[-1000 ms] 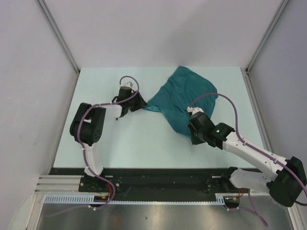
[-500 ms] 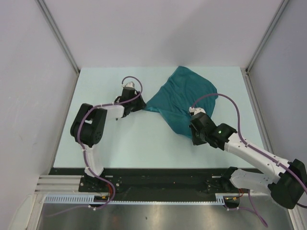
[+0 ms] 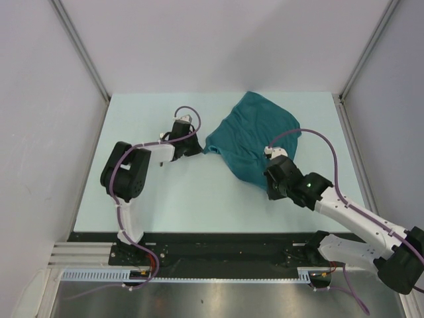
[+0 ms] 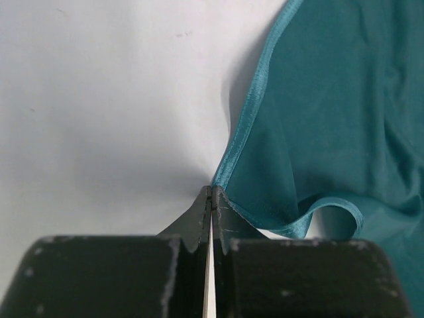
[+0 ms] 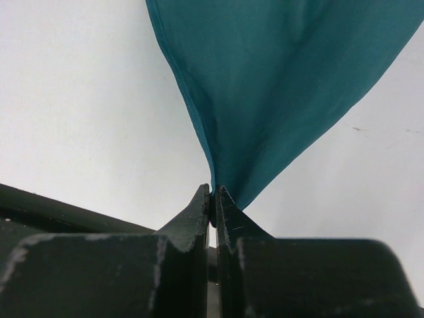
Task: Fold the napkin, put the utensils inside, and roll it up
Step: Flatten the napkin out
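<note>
The teal napkin point(image 3: 255, 132) lies crumpled across the back middle of the table. In the right wrist view the napkin point(image 5: 278, 79) narrows to a corner that is pinched between the tips of my right gripper point(image 5: 213, 190); from above, this right gripper point(image 3: 268, 177) sits at the cloth's near edge. My left gripper point(image 3: 200, 147) is at the cloth's left corner. In its wrist view the left gripper point(image 4: 212, 189) is shut. The napkin point(image 4: 331, 119) hem touches its tip and runs along the outside of the right finger point(image 4: 228, 222), and no cloth shows between the jaws. The utensils are out of view.
The pale table point(image 3: 199, 199) is walled in by white panels on the left, back and right. Both arm bases stand on the black rail point(image 3: 218, 248) at the near edge.
My left gripper slid slightly right at the napkin's left corner and closed. The right gripper drifted slightly right and up, still holding its corner.
</note>
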Controlling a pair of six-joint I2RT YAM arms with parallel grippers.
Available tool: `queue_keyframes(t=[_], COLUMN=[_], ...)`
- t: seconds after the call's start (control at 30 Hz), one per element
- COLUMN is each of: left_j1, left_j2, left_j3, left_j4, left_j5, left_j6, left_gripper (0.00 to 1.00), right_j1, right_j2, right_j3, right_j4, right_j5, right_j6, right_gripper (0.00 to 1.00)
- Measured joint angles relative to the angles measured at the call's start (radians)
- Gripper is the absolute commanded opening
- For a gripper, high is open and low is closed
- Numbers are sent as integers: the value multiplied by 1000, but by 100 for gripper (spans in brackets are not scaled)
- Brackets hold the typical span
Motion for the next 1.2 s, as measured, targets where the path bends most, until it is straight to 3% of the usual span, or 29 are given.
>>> queue_keyframes(t=[0.3,0.33,0.37,0.47,0.57,0.73,0.9,1.2], left_j1=[-3,-3,-5,-9,-13,-18,-20,-20], left_j2=[-27,-33,-36,-45,-60,-95,-134,-87], left_j3=[-31,-32,-32,-27,-21,-47,-93,-102], left_j4=[-11,-26,-34,-60,-80,-92,-89,69], left_j5=[62,74,78,93,96,80,64,158], left_j6=[8,24,38,97,142,169,175,94], left_gripper=[1,6,26,49,62,73,75,76], right_j1=[0,0,0,0,0,0,0,0], right_j2=[-24,-28,-31,-31,-31,-29,-29,-27], right_j3=[8,8,9,8,8,8,8,8], right_j4=[-11,-11,-13,-14,-14,-14,-14,-14], right_j5=[34,37,40,46,47,47,47,48], right_j6=[6,7,8,12,18,22,22,23], right_gripper=[0,0,0,0,0,0,0,0])
